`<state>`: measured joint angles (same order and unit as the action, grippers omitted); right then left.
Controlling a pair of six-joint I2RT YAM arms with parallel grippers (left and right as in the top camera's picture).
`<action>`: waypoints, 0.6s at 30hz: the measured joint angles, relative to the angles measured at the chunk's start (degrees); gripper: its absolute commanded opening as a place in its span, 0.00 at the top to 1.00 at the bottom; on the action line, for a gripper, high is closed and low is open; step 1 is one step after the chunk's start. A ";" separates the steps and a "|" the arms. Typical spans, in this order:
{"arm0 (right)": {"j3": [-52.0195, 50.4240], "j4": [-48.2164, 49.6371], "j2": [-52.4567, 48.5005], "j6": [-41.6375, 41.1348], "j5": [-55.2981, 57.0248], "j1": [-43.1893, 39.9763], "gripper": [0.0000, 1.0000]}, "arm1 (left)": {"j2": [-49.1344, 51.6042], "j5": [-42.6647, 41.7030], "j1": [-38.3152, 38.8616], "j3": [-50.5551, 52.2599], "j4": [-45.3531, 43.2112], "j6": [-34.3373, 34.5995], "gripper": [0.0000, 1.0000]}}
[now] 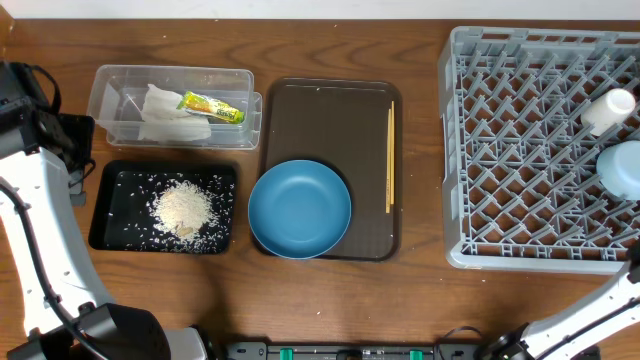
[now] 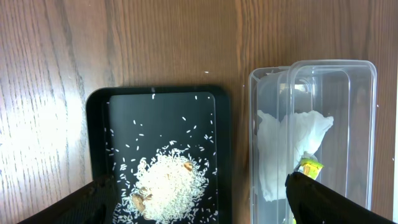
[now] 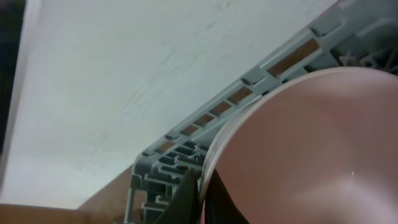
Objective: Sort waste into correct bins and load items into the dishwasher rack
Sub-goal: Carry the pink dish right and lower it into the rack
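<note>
The clear container (image 1: 120, 100) holds the white napkin (image 1: 165, 115) and the yellow-green wrapper (image 1: 212, 107). The black tray (image 1: 105, 205) holds a heap of rice crumbs (image 1: 185, 210). The blue plate (image 1: 299, 208) and the chopsticks (image 1: 390, 155) lie on a brown tray. The white cup (image 1: 610, 110) and the light-blue bowl (image 1: 622, 168) sit in the grey rack (image 1: 500, 150). My left gripper (image 2: 199, 208) is open and empty above the black tray (image 2: 99, 124) and the container (image 2: 360, 124). My right gripper (image 3: 204, 193) is shut on the pink bowl's (image 3: 305, 149) rim beside the rack (image 3: 180, 155); it is out of the overhead view.
The brown serving tray (image 1: 330, 110) lies between the bins and the rack. My left arm (image 1: 40, 200) runs along the table's left edge. A white link of the right arm (image 1: 590, 310) shows at the bottom right.
</note>
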<state>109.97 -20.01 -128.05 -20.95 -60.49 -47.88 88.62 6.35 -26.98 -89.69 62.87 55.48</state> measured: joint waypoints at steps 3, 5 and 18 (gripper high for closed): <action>0.00 0.87 -1.86 -1.66 -0.92 -0.04 0.99 | 0.00 -0.02 -0.02 0.00 0.00 0.00 0.11; 0.00 1.25 -2.73 -2.10 -1.44 -0.07 0.99 | 0.00 0.00 -0.02 0.00 0.02 0.00 0.11; 0.24 0.11 -4.22 -1.62 -6.82 -1.20 0.99 | 0.00 0.00 0.00 0.00 0.02 0.00 0.11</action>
<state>110.21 -19.90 -132.27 -22.57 -67.31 -49.08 88.62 6.35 -26.98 -89.69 62.89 55.48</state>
